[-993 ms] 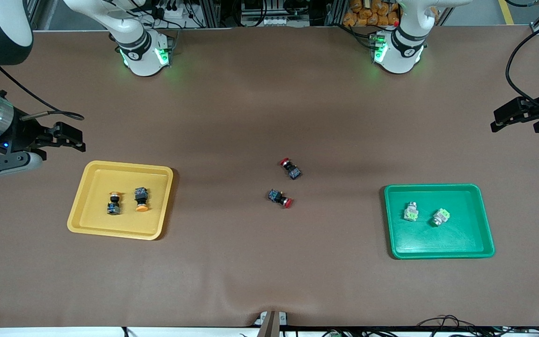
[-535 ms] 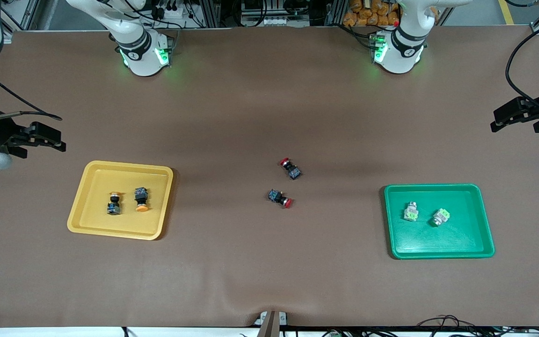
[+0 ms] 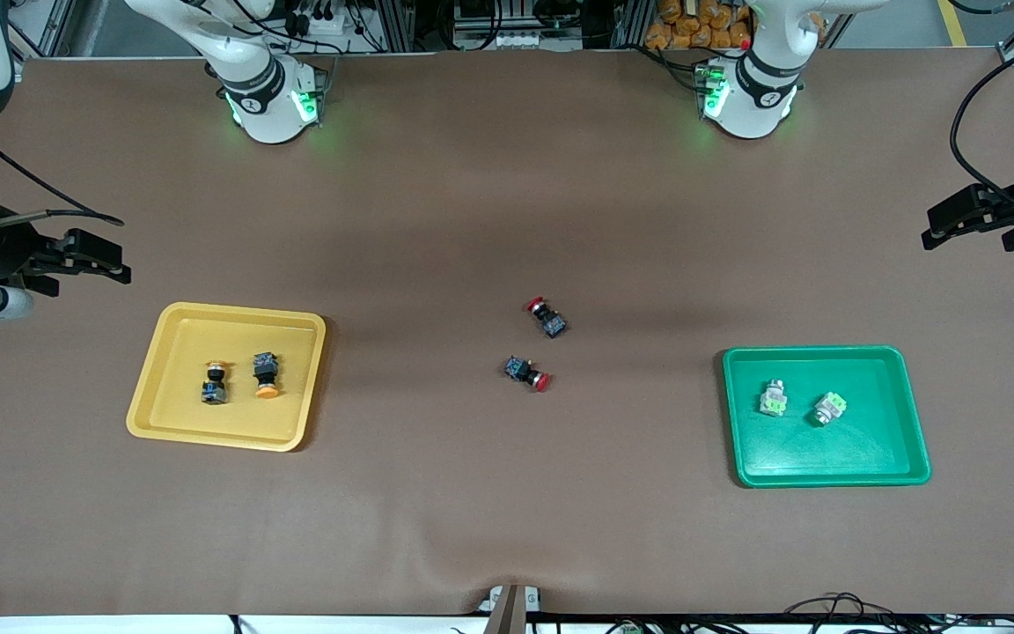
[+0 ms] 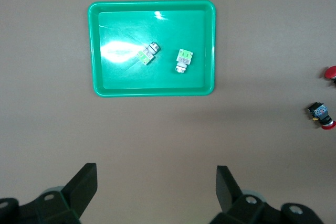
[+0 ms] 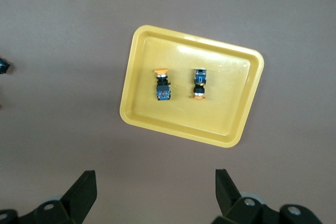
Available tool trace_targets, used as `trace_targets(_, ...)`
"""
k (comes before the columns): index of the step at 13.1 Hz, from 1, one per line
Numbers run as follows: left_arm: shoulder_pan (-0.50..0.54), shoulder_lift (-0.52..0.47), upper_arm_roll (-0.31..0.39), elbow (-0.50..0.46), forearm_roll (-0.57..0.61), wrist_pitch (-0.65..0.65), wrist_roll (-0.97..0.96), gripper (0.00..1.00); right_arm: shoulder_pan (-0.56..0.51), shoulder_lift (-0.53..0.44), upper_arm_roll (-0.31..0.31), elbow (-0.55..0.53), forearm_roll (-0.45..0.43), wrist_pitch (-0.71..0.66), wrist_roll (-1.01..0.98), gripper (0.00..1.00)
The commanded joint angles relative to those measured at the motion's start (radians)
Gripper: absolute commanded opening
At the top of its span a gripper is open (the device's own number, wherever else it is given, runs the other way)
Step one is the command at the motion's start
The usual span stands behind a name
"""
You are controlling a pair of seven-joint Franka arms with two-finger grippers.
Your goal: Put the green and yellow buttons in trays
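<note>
Green and yellow buttons all lay in trays. Two black-bodied push-button switches with yellow-orange round caps (image 3: 240,379) rested side by side, close but apart, inside the shallow yellow plastic tray (image 3: 172,423) with rounded corners, toward the right arm's end of the brown table (image 3: 437,493). Two whitish-silver switches with light green parts (image 3: 799,404) lay a little apart inside the matching green plastic tray (image 3: 824,474), toward the left arm's end.

Two black-bodied switches with red caps (image 3: 537,342) sat on the bare table between the trays, one nearer the front camera than the other, not touching.

The right gripper (image 3: 102,261) hung above the table just off the yellow tray's corner, its fingers (image 5: 79,195) spread wide and holding nothing. The left gripper (image 3: 956,220) hung above the table's edge at the left arm's end, well apart from the green tray, its fingers (image 4: 81,187) likewise spread wide and empty.
</note>
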Motion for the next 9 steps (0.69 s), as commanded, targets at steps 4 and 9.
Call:
trace_targets(4,0.008,0.006,0.0,0.014,-0.022,-0.015,0.027,1.0,-0.054,-0.054,-0.009,-0.082,-0.01,0.034,-0.057,1.0)
trace_targets(9,0.008,0.006,0.0,0.014,-0.024,-0.016,0.027,1.0,-0.051,-0.086,-0.017,-0.196,-0.002,0.14,-0.048,1.0)
